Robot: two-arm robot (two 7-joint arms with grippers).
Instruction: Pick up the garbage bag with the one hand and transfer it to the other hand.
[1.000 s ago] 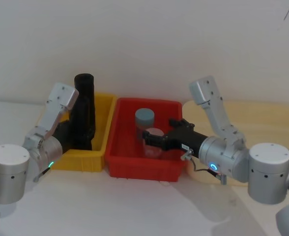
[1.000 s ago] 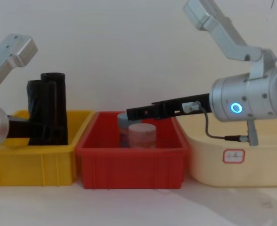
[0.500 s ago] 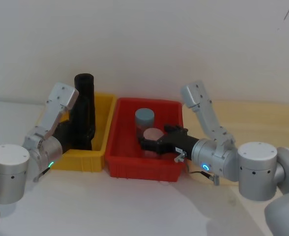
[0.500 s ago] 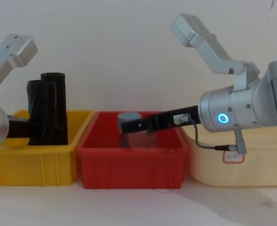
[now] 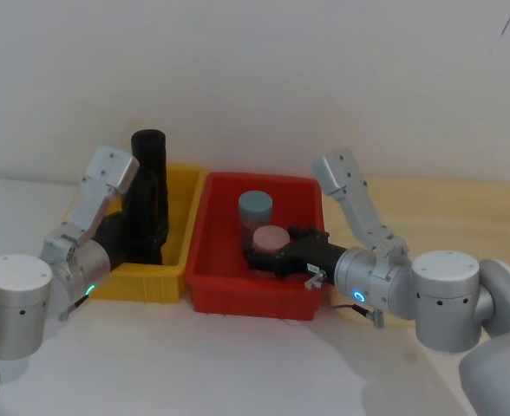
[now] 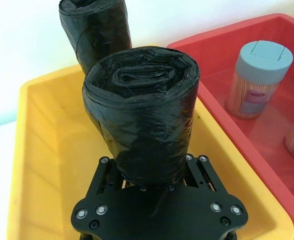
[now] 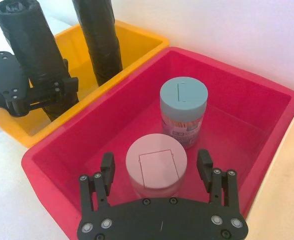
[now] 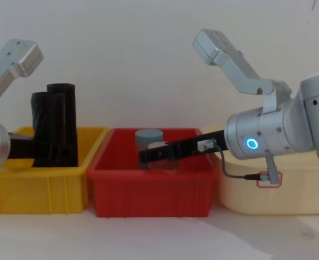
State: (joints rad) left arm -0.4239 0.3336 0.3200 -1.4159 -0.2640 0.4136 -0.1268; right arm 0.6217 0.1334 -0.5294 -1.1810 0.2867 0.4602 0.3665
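Note:
The garbage bag point(image 6: 142, 110), a thick wrinkled black roll, stands upright in the yellow bin point(image 5: 181, 217). My left gripper point(image 6: 152, 165), on the green-ringed arm, is shut on its lower part; the same hold shows at the left gripper point(image 8: 40, 151) and garbage bag point(image 8: 46, 124) in the chest view. A slimmer black roll point(image 6: 94, 30) stands just behind it. My right gripper point(image 7: 156, 160), on the blue-ringed arm, is open low in the red bin point(image 7: 237, 100). Its fingers point(image 7: 107, 167) straddle a pink-lidded jar point(image 7: 156, 165) without touching it.
A jar with a blue-grey lid point(image 7: 183, 100) stands in the red bin behind the pink one. A cream tray point(image 8: 289, 184) sits right of the red bin. The yellow bin's wall point(image 8: 97, 141) and the red bin's wall stand between the two grippers.
My right gripper has moved down and farther left into the red bin, coming to straddle the pink-lidded jar. The left gripper and the garbage bag have not moved.

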